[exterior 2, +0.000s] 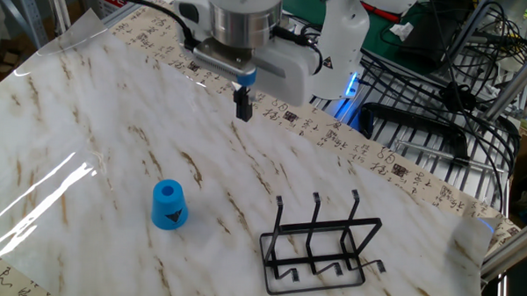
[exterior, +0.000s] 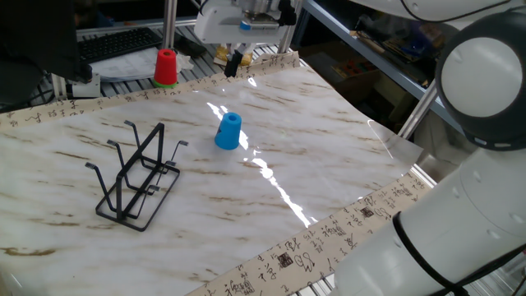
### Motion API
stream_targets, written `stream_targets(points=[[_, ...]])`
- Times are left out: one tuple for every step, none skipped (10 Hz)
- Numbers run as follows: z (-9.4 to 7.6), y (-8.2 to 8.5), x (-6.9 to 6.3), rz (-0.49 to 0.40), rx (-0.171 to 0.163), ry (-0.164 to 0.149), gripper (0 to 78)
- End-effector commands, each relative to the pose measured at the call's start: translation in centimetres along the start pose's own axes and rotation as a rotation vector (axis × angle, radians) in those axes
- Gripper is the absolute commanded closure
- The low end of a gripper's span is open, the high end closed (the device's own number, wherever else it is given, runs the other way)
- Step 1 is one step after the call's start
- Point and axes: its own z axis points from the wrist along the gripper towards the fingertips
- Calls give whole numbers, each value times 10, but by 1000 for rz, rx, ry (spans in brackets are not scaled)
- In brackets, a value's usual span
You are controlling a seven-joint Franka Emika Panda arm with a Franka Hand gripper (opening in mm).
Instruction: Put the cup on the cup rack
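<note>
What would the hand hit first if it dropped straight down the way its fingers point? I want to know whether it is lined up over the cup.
Probably bare table. The hand points down near the far edge, well away from the blue cup; depth is uncertain.

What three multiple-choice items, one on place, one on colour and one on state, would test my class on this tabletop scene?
1. Where is the blue cup?
A. on the table, apart from the cup rack
B. hung on a rack peg
C. in the gripper

2. What colour is the cup standing beyond the table's far edge?
A. green
B. red
C. yellow

3. How is the gripper?
A. shut on the cup
B. wide open
C. shut, holding nothing

Key: 1 A, it stands narrow end up on the marble. 2 B, the red cup shows. 3 C, the fingers meet, high above the table.
</note>
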Motion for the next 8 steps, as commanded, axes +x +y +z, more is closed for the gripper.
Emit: stream_targets(points=[[-2,0,-1,57,2,3,776],[-2,0,-1,66,3,7,776],[-2,0,-1,74,7,8,776],[-2,0,-1,76,8,8,776],[-2,0,-1,74,7,12,776],[-1,0,-1,85,8,12,776],[-1,0,-1,89,11,11,776],[-1,0,-1,97,21,12,776]])
